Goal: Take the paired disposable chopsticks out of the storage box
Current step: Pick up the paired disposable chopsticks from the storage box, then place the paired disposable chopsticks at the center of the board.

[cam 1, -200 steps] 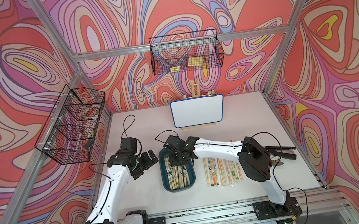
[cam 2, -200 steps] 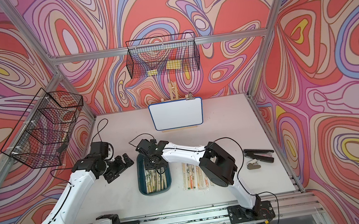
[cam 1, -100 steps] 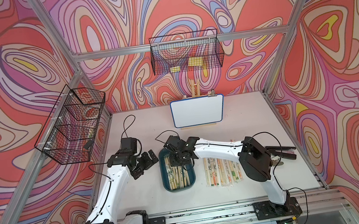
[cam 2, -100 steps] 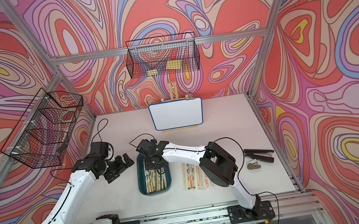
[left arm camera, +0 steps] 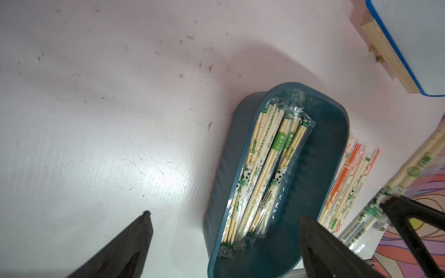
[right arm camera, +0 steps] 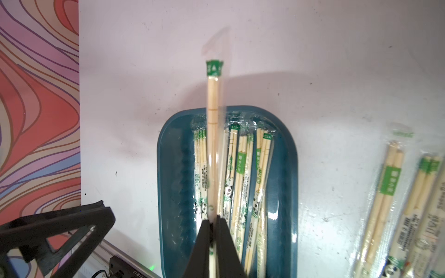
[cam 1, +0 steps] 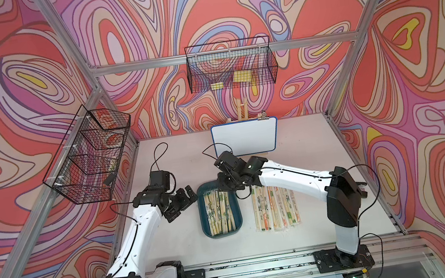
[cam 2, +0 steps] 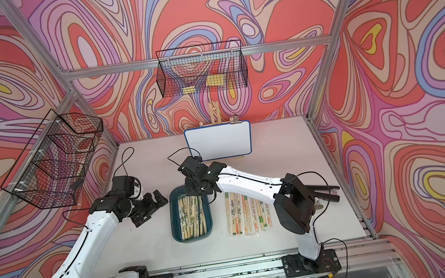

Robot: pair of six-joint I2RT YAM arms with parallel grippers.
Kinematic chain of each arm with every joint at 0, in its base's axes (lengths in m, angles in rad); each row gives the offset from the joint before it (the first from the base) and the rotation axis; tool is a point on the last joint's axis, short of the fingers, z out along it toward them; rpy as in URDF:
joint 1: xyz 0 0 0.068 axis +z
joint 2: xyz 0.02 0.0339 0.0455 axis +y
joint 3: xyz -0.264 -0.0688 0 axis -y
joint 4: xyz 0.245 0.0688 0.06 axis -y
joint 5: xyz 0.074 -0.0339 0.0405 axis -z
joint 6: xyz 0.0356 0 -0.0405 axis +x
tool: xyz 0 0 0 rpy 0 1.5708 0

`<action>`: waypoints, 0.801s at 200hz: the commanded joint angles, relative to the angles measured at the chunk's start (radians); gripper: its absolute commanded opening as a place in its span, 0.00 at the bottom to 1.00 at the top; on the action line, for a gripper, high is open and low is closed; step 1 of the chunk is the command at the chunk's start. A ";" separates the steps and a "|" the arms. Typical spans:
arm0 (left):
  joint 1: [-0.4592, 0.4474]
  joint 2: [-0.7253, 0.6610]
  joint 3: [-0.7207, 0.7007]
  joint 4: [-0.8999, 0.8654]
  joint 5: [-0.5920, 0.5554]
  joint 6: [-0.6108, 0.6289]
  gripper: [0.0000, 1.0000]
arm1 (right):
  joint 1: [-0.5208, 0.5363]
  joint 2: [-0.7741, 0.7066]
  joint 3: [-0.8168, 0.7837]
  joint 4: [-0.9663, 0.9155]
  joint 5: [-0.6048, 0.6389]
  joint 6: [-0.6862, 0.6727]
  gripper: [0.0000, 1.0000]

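Right wrist view: right jaws are pinched tight on one sleeved pair of pale bamboo disposable chopsticks (right arm camera: 213,101), raised over the shallow teal-blue plastic storage box (right arm camera: 166,168), its green-tipped end reaching past the rim. More sleeved pairs (right arm camera: 243,168) lie inside. In both top views the box sits on the white table (cam 1: 303,240), with a row of sleeved chopsticks (cam 1: 275,209) just beside it. Left jaws hang spread wide and empty at the box's other side. Farther back stands a blue-edged whiteboard (cam 1: 245,138).
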 commanded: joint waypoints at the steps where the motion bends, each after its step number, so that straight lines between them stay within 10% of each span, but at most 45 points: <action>1: -0.014 -0.011 0.032 0.003 0.016 -0.002 1.00 | -0.023 -0.073 -0.068 -0.020 0.018 -0.018 0.00; 74: -0.082 -0.009 0.048 0.007 0.007 -0.034 1.00 | -0.077 -0.275 -0.317 -0.035 0.022 -0.035 0.00; 160: -0.113 -0.011 0.052 0.000 -0.018 -0.054 1.00 | -0.082 -0.149 -0.398 0.052 -0.068 -0.070 0.00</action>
